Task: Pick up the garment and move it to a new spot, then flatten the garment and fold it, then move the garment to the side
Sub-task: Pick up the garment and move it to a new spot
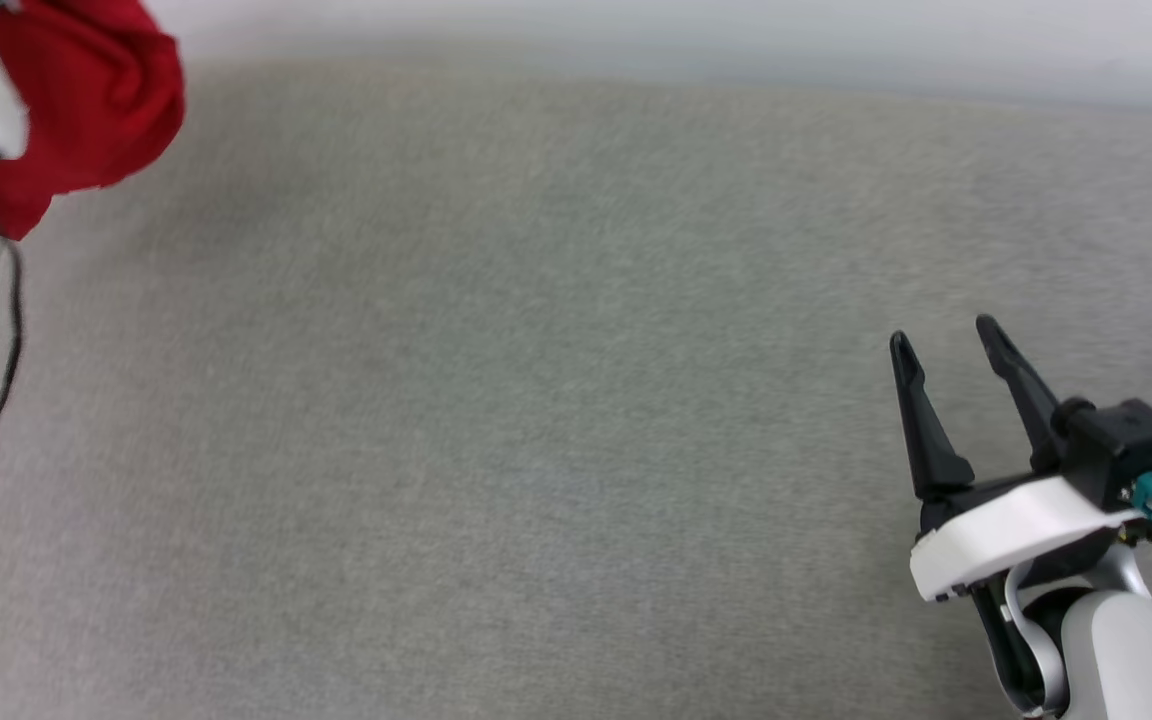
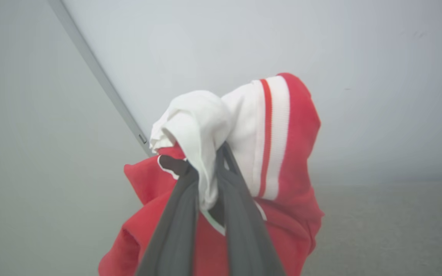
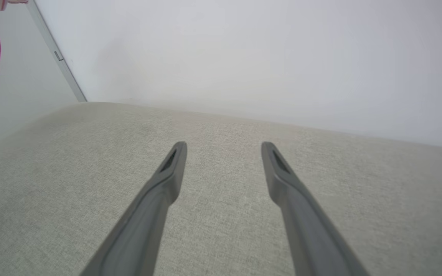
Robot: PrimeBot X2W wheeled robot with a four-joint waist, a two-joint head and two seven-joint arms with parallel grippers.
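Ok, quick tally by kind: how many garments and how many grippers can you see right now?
Garment: 1
Grippers: 2, the left gripper shut on the garment, the right gripper open
Total: 3

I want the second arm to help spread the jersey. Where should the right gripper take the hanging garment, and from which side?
Probably the striped trim, a flat band standing clear beside the white bunch that the left gripper pinches; the rest of the garment hangs crumpled. The open right gripper would come in from the robot's right side.
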